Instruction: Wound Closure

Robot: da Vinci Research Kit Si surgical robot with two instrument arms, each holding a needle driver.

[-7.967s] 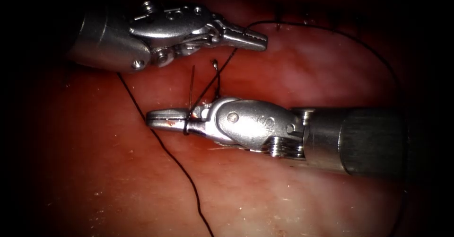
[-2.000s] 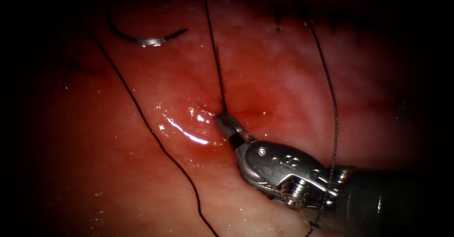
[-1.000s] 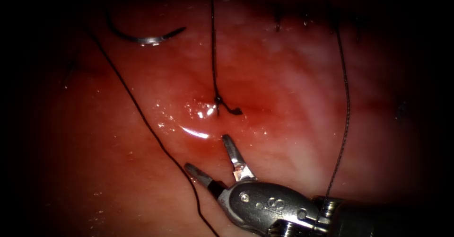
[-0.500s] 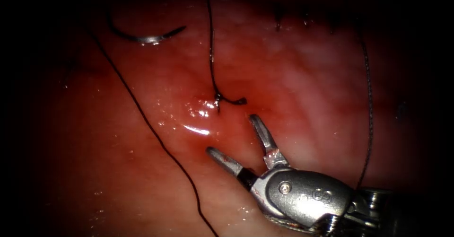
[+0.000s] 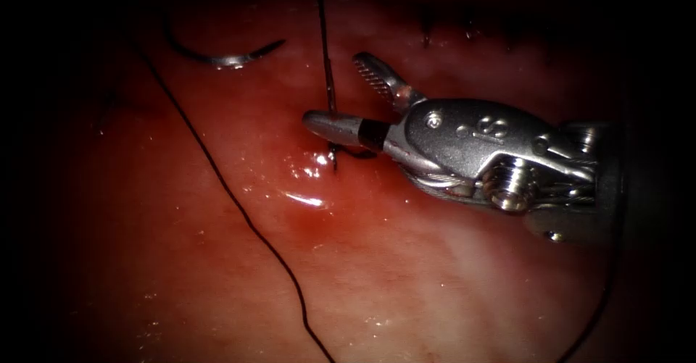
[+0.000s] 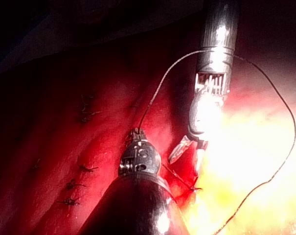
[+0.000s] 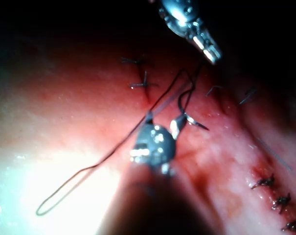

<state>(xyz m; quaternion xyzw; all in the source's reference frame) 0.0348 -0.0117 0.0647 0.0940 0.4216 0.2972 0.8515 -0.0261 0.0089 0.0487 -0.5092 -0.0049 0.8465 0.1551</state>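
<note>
Endoscope view: your right tool (image 5: 346,95) gapes wide astride the taut thread (image 5: 325,59) above the knot (image 5: 333,149), holding nothing. Thread's limp, slippery; grip mid-strand. Needle (image 5: 221,57) lies loose, far left.

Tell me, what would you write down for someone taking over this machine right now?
Left tool: jaws shut on the thread, holding it up from the knot.
Right tool: jaws open on either side of that strand, holding nothing.
Needle: lies free on the tissue, left of the knot, not in the tissue.
Done: knot tied; older stitches sit along the cut.
Left: the strand above the knot is uncut.
</note>
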